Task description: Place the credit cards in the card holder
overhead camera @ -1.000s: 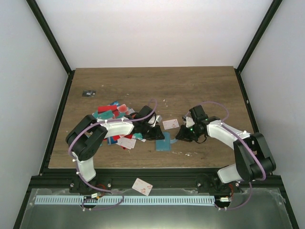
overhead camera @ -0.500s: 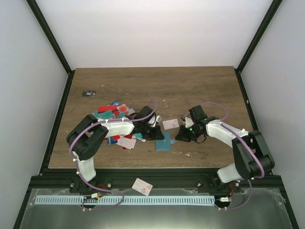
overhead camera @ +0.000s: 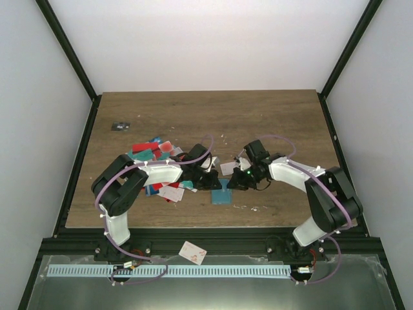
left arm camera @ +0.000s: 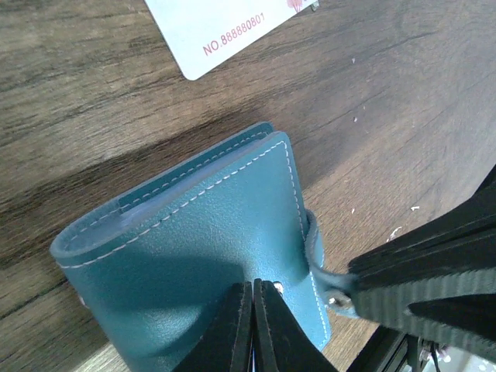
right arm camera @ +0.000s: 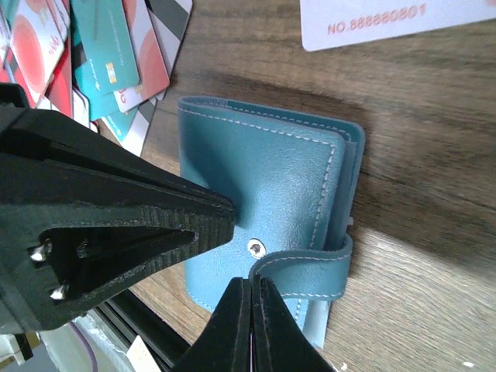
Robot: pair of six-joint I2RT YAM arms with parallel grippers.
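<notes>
The teal-blue card holder lies folded shut on the table between both grippers. In the left wrist view my left gripper is shut with its tips resting on the holder's cover. In the right wrist view my right gripper is shut at the end of the holder's tab, which is unsnapped and lifted beside the bare snap stud. A white card lies just behind the holder. Several red, teal and white credit cards lie heaped to the left.
One white card with red blotches lies on the metal ledge in front of the table. A small dark object sits at the far left of the table. Black frame posts and white walls enclose the table.
My right gripper has moved left to the card holder and now meets its tab. My left gripper has stayed on the holder's cover.
</notes>
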